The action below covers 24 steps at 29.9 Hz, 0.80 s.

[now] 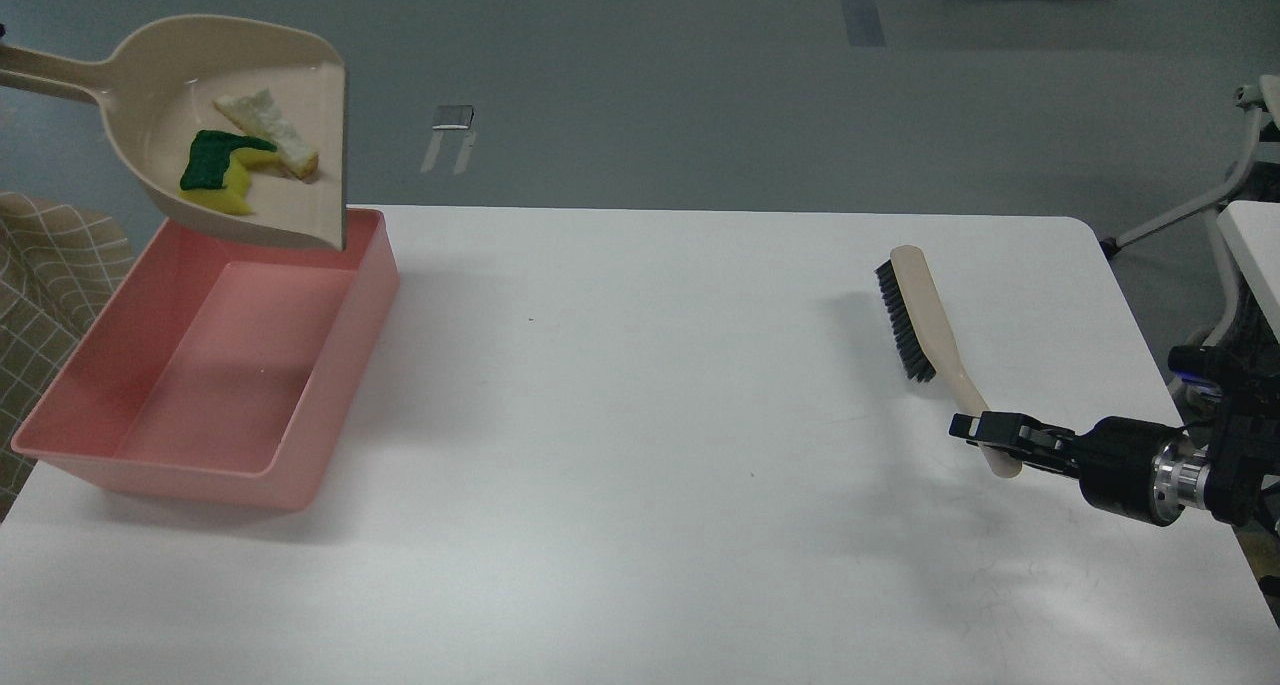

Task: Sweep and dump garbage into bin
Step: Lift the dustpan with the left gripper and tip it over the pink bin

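The beige dustpan [165,75] hangs in the air over the far end of the pink bin [90,405], its handle running off the left edge. In it lie the yellow sponge piece with a dark green face [215,170] and the whitish bread-like strip [268,130]. My left gripper is out of view past the left edge. My right gripper [985,435] at the right is shut on the handle end of a beige brush [925,315] with black bristles, whose head lies low over the table.
The white table [640,485] carries the bin at its left. A checked cloth [50,265] shows at the left edge. Another table edge and a stand [1250,195] are at the far right.
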Available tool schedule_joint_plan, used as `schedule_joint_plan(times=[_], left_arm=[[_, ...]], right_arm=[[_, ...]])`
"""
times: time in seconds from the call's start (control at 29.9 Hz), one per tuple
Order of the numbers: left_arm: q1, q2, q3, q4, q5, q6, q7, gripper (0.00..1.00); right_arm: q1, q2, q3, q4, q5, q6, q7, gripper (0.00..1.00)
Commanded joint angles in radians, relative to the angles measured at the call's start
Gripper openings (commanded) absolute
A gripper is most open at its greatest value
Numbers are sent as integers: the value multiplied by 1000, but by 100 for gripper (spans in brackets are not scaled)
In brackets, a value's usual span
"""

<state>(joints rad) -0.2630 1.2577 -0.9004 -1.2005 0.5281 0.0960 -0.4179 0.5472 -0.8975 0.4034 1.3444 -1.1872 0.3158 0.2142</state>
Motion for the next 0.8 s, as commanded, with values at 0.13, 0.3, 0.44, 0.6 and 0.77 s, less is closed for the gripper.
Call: schedule_joint_plan(times=[0.13, 0.3, 0.44, 0.6, 0.77], left_arm=[[30, -6, 130, 298, 20, 1, -71, 0], [22, 6, 257, 400, 70, 33, -71, 0], [7, 25, 253, 400, 105, 48, -71, 0], [-99, 92, 242, 386, 93, 11, -71, 0], [-229, 95, 241, 386, 72, -100, -71, 0]], right_arm=[[-1, -1, 2, 1, 0, 0, 1, 0], [-1, 2, 2, 2, 0, 0, 1, 0], [-1, 12, 3, 1, 0, 0, -1, 0], [-1, 14, 3, 2, 0, 0, -3, 0], [-1, 12, 3, 1, 0, 0, -3, 0]])
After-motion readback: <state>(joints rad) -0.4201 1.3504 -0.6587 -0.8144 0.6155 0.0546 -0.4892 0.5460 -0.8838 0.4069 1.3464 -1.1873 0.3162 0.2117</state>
